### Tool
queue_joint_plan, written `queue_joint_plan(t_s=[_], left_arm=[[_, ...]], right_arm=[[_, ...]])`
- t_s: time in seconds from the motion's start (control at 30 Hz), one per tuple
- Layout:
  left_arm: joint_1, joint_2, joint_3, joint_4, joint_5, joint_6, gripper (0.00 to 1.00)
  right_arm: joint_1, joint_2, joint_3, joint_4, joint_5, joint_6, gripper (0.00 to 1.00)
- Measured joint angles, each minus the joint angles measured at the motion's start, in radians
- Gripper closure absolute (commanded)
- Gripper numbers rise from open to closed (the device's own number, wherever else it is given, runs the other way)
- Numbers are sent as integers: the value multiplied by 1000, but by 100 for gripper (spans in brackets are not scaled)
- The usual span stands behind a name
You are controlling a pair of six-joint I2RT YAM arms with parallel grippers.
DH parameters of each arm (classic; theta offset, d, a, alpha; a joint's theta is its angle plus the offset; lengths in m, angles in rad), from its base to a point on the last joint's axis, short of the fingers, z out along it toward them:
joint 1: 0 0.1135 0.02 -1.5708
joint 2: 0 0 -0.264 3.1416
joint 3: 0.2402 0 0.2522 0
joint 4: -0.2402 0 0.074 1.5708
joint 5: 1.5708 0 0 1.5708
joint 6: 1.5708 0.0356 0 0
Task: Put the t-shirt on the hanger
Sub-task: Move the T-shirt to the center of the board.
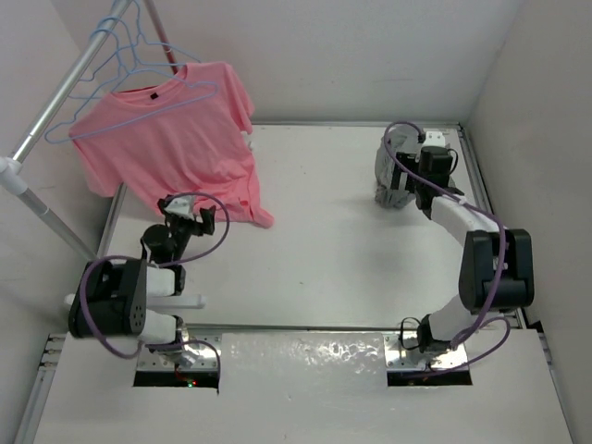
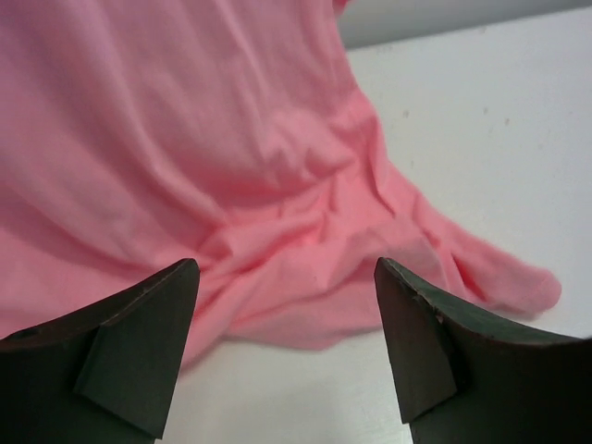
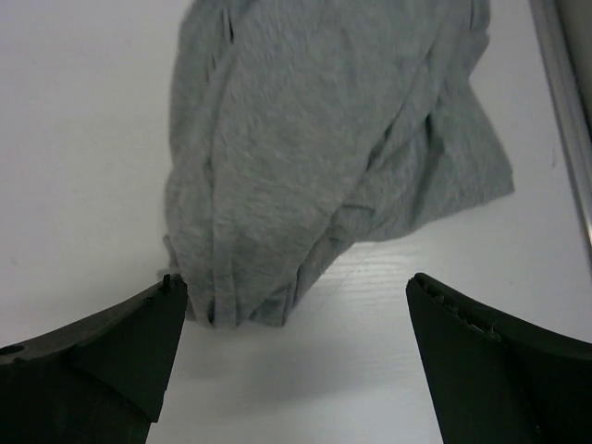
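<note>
Top external view tells you the job has hardly begun: the grey t-shirt [image 1: 393, 171] lies bunched on the surface [image 1: 324, 259] at the far right, not yet hung and well apart from the pale-blue hangers [image 1: 125, 55] on the rail [image 1: 65, 83] at far left. Your right gripper [image 3: 293, 282] hovers spread wide just before the shirt's near edge, holding nothing. Your left gripper [image 2: 285, 264], also spread and empty, faces the hem of the pink t-shirt [image 2: 185, 139], which hangs from that rail. By my reading, every step is left: grasping, carrying, and threading onto one of the hangers.
</note>
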Motion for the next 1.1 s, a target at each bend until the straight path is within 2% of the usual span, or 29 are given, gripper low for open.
queue_joint_plan(t_s=[0.07,0.17,0.2,0.3,0.33,0.4,0.43,0.47,0.57,0.67,0.77,0.87,0.93,1.0,1.1], left_arm=[[11,-72,47,-84,31,7,30],[-5,-95,189,-281,56,79,31],[-12,-97,230,-352,66,110,31],[-39,-106,354,-635,94,211,31],[-45,-109,388,-721,102,242,31],[-52,-114,466,-918,124,302,31],[-54,-115,500,-1003,131,325,31],[-55,-115,538,-1089,138,346,31],[-56,-116,629,-1275,172,385,31],[-55,-116,699,-1395,237,395,31],[-56,-121,738,-1440,285,382,31],[-56,-129,764,-1464,310,368,31],[-56,-137,774,-1469,318,360,30],[-56,-144,781,-1472,328,351,30],[-56,-151,789,-1475,356,341,31]], right_arm=[[0,43,2,-30,11,18,2],[-2,142,59,-83,-5,44,10],[-1,186,99,-110,-12,48,20],[2,282,186,-157,-39,55,35],[4,300,198,-165,-55,55,49],[14,315,208,-187,-94,33,69],[23,323,221,-207,-111,6,94],[38,332,242,-233,-116,-29,100],[135,351,340,-328,-99,-139,100],[315,294,373,-380,-104,-276,100],[533,115,313,-400,-156,-373,100],[677,-158,224,-382,-281,-385,100],[678,-357,167,-335,-303,-372,100],[631,-468,132,-331,-278,-359,100],[565,-542,82,-351,-201,-326,100]])
